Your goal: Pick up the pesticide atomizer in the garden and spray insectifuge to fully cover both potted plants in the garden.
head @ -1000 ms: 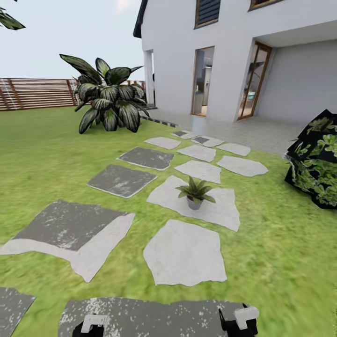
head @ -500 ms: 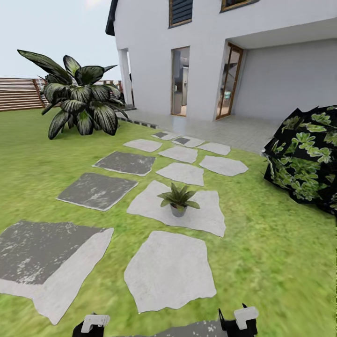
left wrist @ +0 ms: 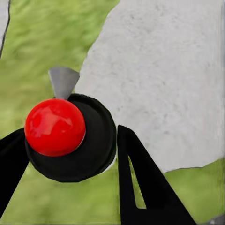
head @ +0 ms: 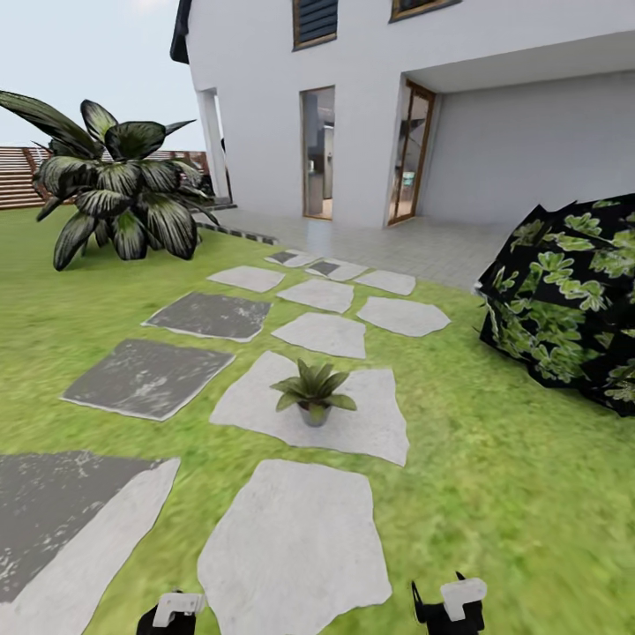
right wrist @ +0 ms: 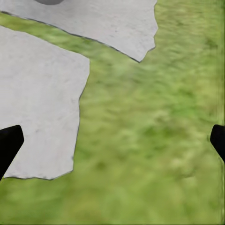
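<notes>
Left gripper [left wrist: 70, 154]: I see its jaws clamped on the dark, red-tipped pesticide atomizer [left wrist: 70, 138]. Right gripper [right wrist: 112, 140] jaws wide apart over lawn. Small green potted plant [head: 312, 393] sits ahead on pale stepping stone [head: 370, 414].

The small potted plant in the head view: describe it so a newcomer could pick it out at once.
Start at the white house and follow the stepping stones across the lawn toward the camera. The potted plant stands on a pale stone, a low green rosette in a grey pot, far smaller than the striped-leaf palm or the boxy shrub.
</notes>
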Available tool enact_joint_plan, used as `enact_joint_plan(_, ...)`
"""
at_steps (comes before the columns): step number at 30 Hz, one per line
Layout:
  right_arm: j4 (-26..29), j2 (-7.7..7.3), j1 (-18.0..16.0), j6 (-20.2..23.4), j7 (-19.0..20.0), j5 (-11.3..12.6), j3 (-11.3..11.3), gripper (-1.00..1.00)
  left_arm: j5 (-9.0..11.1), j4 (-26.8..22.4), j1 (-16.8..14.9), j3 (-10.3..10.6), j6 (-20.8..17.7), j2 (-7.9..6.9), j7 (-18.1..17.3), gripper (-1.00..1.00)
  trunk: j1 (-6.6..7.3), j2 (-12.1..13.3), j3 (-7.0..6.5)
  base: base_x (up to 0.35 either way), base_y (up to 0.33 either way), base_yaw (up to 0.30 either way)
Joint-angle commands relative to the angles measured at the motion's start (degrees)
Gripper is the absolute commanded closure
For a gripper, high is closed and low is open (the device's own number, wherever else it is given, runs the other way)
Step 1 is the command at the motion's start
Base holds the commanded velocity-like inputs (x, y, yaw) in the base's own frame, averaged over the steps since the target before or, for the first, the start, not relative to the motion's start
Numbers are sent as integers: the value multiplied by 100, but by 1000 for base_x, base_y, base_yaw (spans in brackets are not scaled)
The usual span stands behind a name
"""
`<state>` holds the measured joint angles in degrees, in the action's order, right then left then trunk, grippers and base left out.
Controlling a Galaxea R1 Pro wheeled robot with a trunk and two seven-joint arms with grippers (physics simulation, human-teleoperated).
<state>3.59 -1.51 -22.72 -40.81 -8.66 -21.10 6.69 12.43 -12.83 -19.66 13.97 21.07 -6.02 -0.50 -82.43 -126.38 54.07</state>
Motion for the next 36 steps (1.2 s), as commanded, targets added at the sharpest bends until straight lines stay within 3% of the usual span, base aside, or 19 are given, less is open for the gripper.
enact_joint_plan(1, -7, 1, -5, -15, -21, -61, 43, -100, 59, 3, -1, 44, 19, -4, -2, 100, -2, -2, 5, 318, -121, -291)
enact_joint_plan(10, -7, 1, -5, -15, -21, -61, 43, -100, 73, 0, -2, 44, 20, -5, -2, 100, -2, -2, 5, 312, -47, -262)
enact_joint_plan(21, -85, -26, -5, -15, 5, -96, 34, -100, 72, 0, -1, 44, 20, -5, -2, 100, -2, -2, 5, 73, 0, -14)
enact_joint_plan(36, -77, 1, -5, -15, -12, -79, 34, -100, 50, 0, -3, 44, 20, -4, -2, 100, -2, -2, 5, 313, 25, 0)
